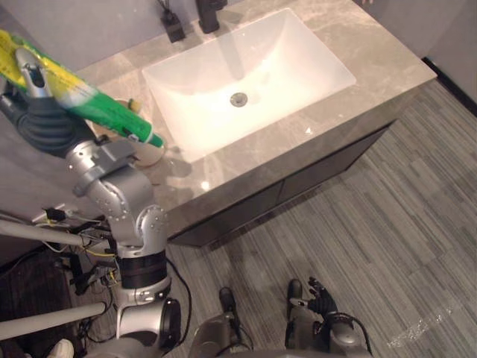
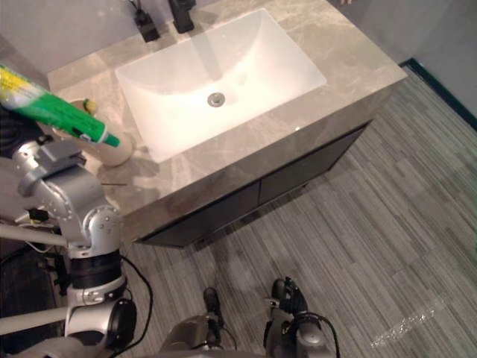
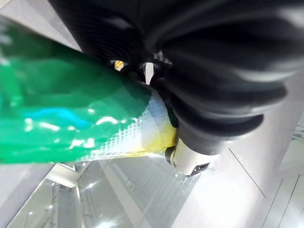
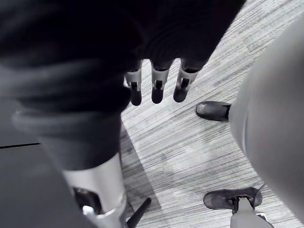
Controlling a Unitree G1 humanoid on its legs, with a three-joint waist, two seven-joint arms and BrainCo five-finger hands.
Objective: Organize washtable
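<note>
A green and yellow tube (image 1: 89, 101) hangs tilted over the left end of the washtable, its capped end pointing down toward the basin side. My left hand (image 1: 41, 119) is shut on the tube's upper part, with a finger over it; close up, the tube (image 3: 61, 118) lies against the hand's dark cover (image 3: 213, 71). Just below the tube stands a beige cup (image 2: 113, 153) on the counter, with a small yellowish item (image 2: 90, 106) sticking out of it. My right hand (image 4: 156, 88) hangs low over the floor beside the legs, fingers relaxed and holding nothing.
The marble counter (image 1: 365, 74) carries a white rectangular basin (image 1: 313, 67) with a drain (image 1: 238, 98). A black faucet (image 1: 209, 15) and a small black dispenser (image 1: 174, 27) stand at the back wall. Grey striped floor lies in front of the dark cabinet (image 1: 313, 175).
</note>
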